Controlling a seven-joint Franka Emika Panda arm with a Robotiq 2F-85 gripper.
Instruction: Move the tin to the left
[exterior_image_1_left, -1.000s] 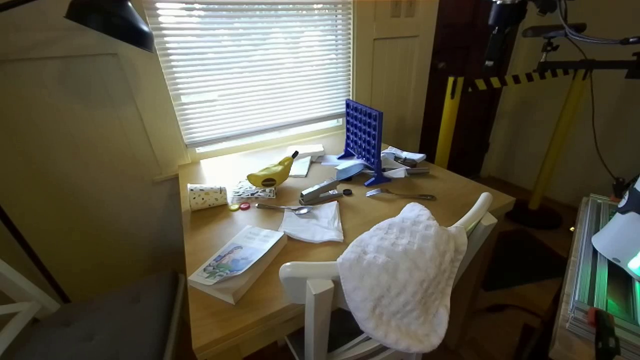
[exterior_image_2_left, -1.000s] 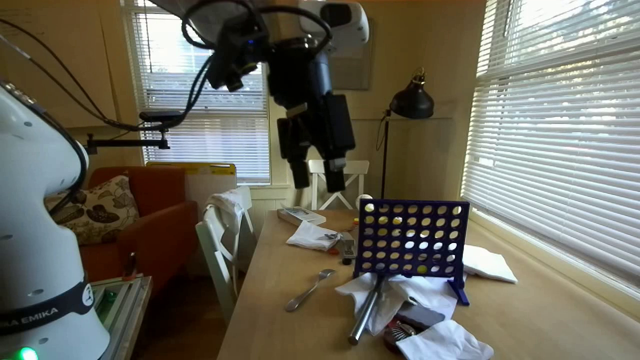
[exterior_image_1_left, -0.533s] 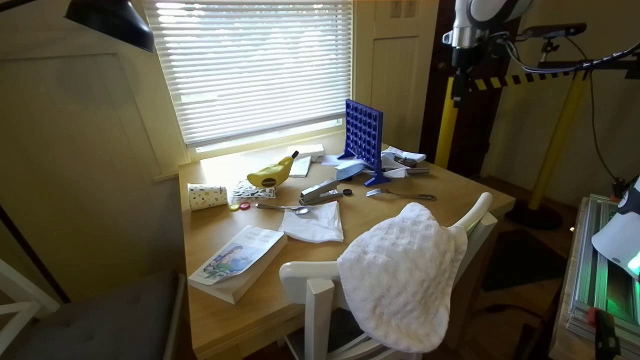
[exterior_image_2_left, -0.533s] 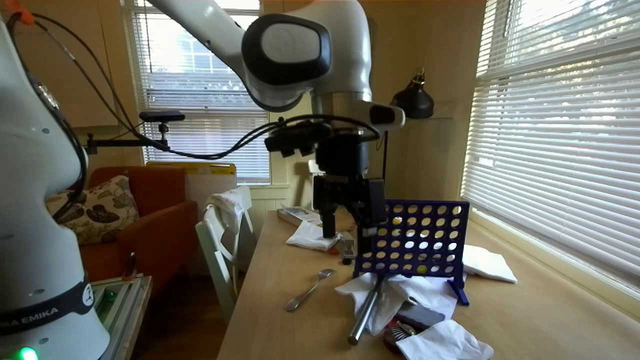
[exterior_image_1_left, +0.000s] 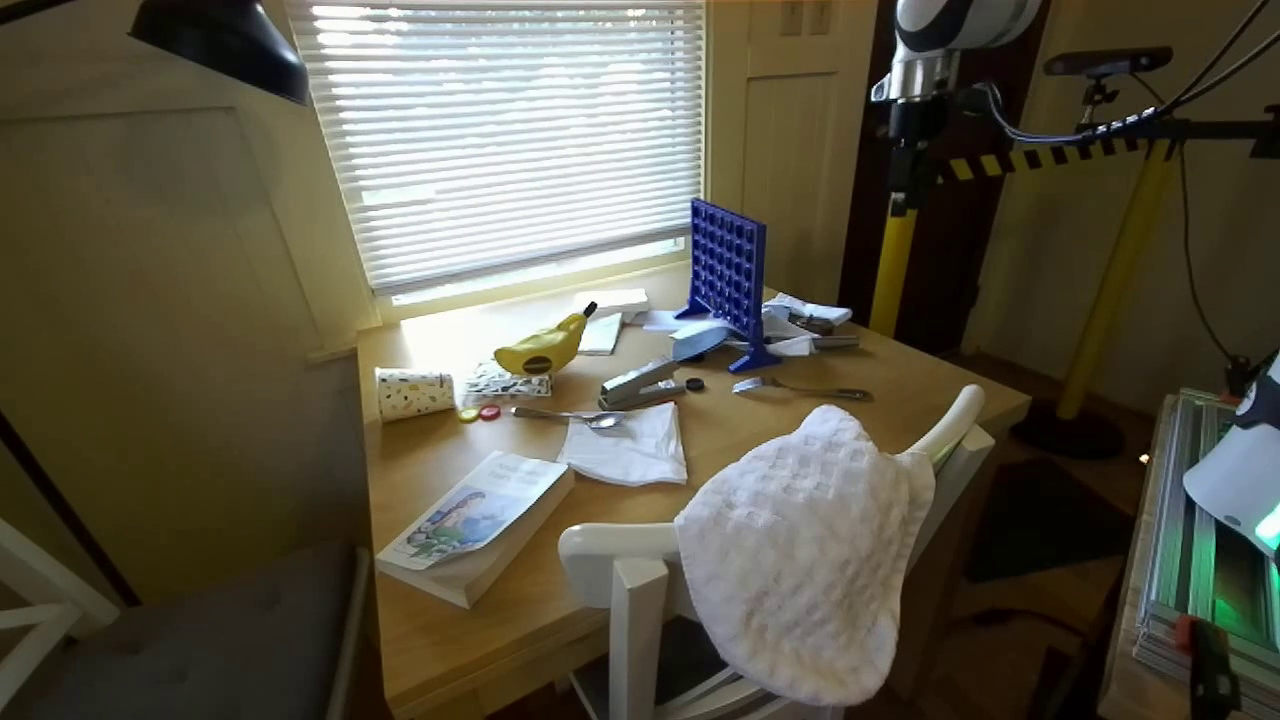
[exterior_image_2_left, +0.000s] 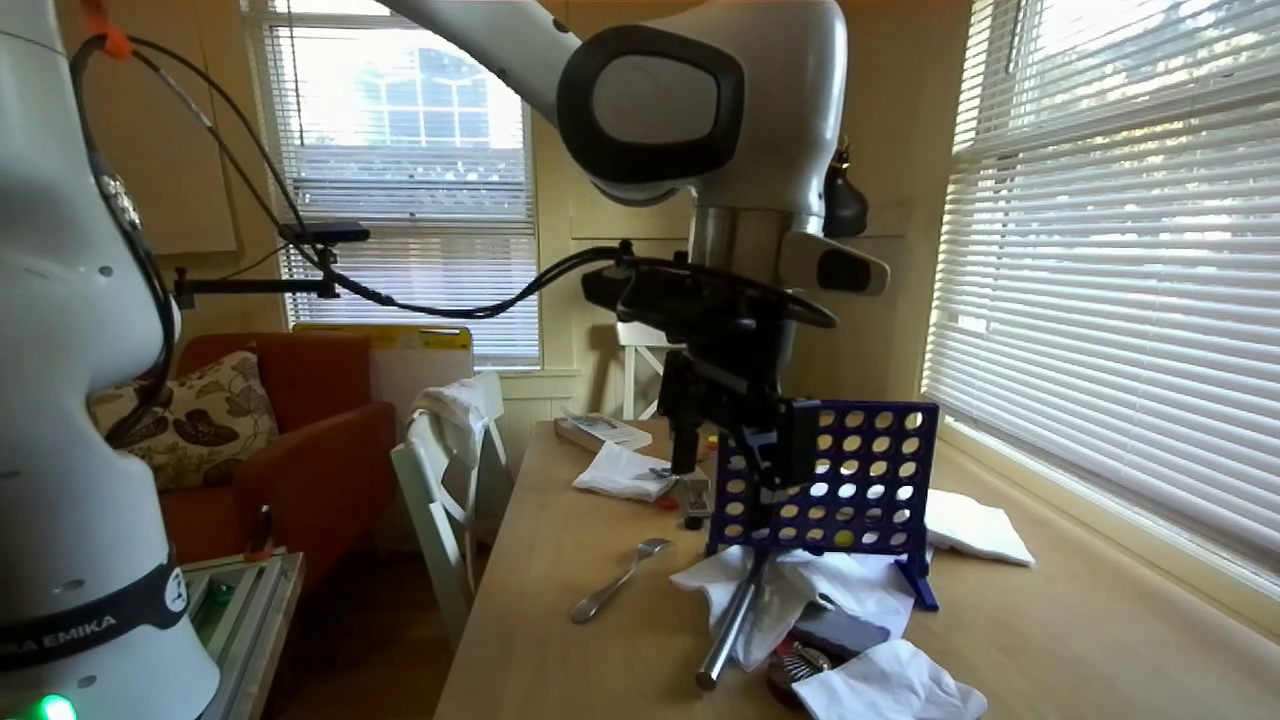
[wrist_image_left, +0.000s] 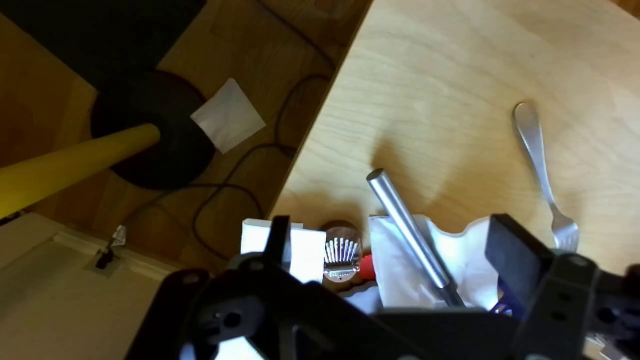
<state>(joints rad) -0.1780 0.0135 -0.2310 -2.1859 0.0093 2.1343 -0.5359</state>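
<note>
Wrist view: the tool (wrist_image_left: 390, 232) hangs above the table (wrist_image_left: 440, 90) (jaws spread wide, silvery rod (wrist_image_left: 413, 232) showing between).

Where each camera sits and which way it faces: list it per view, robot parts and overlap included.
In an exterior view: from behind the towel, high up, looking down across the table toward the blinds; gripper, arm and base show.
In an exterior view: near a table end, looking lengthwise past the grid toward the book; arm, base and gripper show.
Wrist view: rides by the gripper, facing down at rod, fork and floor; spread fingers show.
Shared: both exterior views show table, grid, fork and book.
</note>
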